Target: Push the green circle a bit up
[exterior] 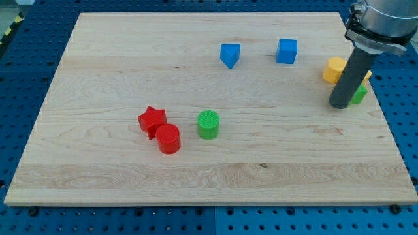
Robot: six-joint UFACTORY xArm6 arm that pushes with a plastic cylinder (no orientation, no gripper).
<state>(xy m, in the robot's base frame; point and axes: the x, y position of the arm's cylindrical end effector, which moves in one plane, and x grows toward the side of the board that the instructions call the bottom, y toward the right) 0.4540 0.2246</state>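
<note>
The green circle [208, 124] is a short green cylinder standing left of the board's middle. My tip [340, 105] is far off at the view's right, well apart from the green circle. It stands against a second green block [359, 95], which the rod mostly hides, so I cannot make out its shape.
A red star [152, 121] and a red cylinder [168, 139] sit close to the left of the green circle. A blue triangular block [229, 55] and a blue cube [287, 50] lie toward the top. A yellow block [336, 69] sits behind the rod. The wooden board [78, 176] rests on a blue pegboard.
</note>
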